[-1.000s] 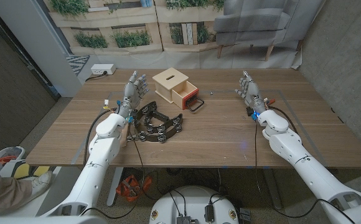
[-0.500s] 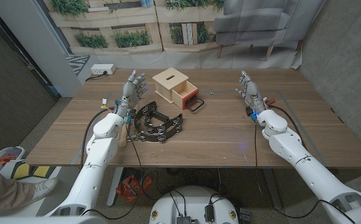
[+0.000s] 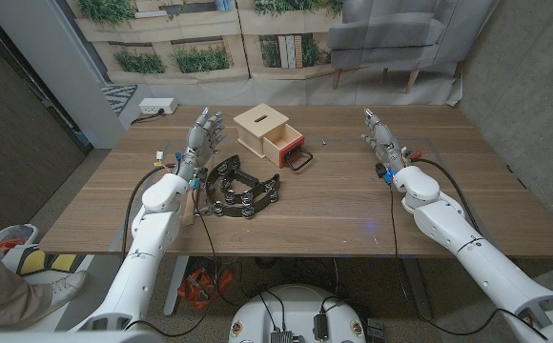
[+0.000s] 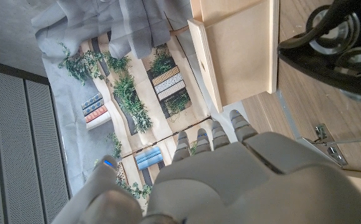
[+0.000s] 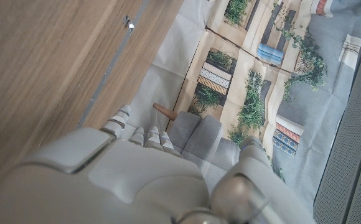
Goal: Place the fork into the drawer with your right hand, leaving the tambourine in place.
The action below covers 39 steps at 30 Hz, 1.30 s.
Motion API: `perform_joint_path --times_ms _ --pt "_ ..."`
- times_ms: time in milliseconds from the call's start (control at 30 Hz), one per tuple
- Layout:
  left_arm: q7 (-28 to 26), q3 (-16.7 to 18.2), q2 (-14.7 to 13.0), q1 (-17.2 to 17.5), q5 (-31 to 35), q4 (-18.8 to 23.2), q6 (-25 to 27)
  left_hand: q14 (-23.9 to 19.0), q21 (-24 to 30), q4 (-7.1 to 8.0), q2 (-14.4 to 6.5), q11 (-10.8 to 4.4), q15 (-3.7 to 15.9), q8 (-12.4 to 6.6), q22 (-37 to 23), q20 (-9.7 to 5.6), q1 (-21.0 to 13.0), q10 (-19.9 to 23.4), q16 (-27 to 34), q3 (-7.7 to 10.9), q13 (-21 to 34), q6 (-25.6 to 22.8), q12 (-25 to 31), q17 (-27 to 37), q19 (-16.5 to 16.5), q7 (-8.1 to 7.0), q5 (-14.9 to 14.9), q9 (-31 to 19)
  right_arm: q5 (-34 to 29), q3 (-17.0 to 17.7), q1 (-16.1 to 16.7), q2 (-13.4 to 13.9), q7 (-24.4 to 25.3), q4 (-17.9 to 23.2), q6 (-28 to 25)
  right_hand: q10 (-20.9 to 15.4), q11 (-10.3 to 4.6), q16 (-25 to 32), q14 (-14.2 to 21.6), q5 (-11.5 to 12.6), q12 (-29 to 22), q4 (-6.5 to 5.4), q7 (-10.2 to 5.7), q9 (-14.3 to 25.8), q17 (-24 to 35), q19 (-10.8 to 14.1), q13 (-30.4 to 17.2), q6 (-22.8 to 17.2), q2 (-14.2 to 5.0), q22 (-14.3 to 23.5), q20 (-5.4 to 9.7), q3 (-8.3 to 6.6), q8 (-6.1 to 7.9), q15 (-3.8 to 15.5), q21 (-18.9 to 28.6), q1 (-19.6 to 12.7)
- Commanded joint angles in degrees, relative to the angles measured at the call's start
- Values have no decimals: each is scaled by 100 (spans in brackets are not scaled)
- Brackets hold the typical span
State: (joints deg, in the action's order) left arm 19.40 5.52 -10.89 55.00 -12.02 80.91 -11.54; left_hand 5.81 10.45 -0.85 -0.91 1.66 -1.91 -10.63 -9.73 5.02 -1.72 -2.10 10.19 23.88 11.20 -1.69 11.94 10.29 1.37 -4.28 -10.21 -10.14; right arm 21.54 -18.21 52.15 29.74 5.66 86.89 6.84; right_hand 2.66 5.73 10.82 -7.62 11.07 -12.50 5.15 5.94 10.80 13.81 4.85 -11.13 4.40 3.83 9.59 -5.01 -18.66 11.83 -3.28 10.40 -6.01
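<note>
The left hand stands with fingers spread and empty. Just beside it lie the tambourine and the box with its drawer pulled open, while a wood-coloured handle, perhaps the fork's, lies by the left forearm. Well apart, the right hand, fingers straight and empty, has edged slightly towards the box; nothing else has moved.

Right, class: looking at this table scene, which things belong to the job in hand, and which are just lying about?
Belongs to the job:
- right hand, holding nothing
- wooden box with its drawer pulled open
- tambourine, to be left where it is
- no fork can be made out

Just lying about:
- left hand, idle
- power strip on the table
- grey sofa
</note>
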Motion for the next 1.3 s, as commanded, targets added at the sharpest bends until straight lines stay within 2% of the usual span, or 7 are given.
perform_joint_path --times_ms 33,300,400,767,867,933,1300 --pt "-47 -13 5 -48 120 -93 -3 86 46 -12 23 -6 -20 -18 -31 5 -26 -55 12 28 11 -55 32 9 46 -16 -21 -19 -345 -210 -97 221 313 227 -244 -41 0 45 19 28 -15 41 11 21 -9 -3 -15 -29 -8 18 6 -17 7 3 33 -62" --pt "-85 -46 -15 -95 206 -133 33 99 46 -15 20 -2 -19 -20 -32 1 -29 -73 15 26 11 -66 26 9 53 -9 -21 -19 -548 -316 -93 392 568 404 -451 -73 -28 57 41 26 -14 66 -27 20 -33 10 -14 -59 -22 18 10 -23 14 45 40 -101" --pt "-88 -56 -32 -108 237 -157 39 103 45 -16 19 12 -22 -21 -32 -8 -30 -79 16 25 11 -69 24 9 58 -5 -20 -19 -559 -340 -95 408 637 426 -499 -140 -62 81 105 24 -25 93 -62 18 -59 77 -12 -155 -34 15 83 -31 42 113 63 -145" --pt "22 -35 -55 -43 179 -101 -45 108 46 -22 18 -4 -20 -20 -31 -7 -35 -77 22 24 10 -72 26 9 61 3 -19 -19 -814 -407 61 649 1119 906 -960 -261 -76 107 194 21 -49 140 -106 14 -96 128 -8 -243 -59 12 134 -51 60 166 71 -229" --pt "10 -34 -45 -5 181 -56 -57 108 46 -23 17 5 -18 -19 -31 -6 -36 -73 23 23 10 -72 28 8 62 -4 -19 -19 -960 -444 73 741 1283 1082 -1208 -431 -169 152 368 12 -72 211 -216 11 -150 310 -3 -462 -101 7 38 -87 115 97 112 -368" --pt "9 -51 -74 15 217 -7 4 109 46 -25 17 -4 -17 -22 -31 -5 -37 -68 25 22 10 -82 30 8 63 -5 -18 -19 -1081 -494 58 816 1382 1222 -1441 -540 -191 147 404 4 -86 246 -270 8 -179 346 2 -582 -126 6 30 -108 136 285 102 -447" --pt "-19 -109 -138 108 324 163 198 118 46 -32 19 -10 -12 -24 -31 -10 -41 -74 26 19 10 -94 29 8 70 6 -17 -19 -1240 -583 82 986 1652 1564 -2000 -593 -122 115 360 -7 -74 276 -189 9 -204 305 3 -613 -143 7 66 -119 118 244 67 -519"
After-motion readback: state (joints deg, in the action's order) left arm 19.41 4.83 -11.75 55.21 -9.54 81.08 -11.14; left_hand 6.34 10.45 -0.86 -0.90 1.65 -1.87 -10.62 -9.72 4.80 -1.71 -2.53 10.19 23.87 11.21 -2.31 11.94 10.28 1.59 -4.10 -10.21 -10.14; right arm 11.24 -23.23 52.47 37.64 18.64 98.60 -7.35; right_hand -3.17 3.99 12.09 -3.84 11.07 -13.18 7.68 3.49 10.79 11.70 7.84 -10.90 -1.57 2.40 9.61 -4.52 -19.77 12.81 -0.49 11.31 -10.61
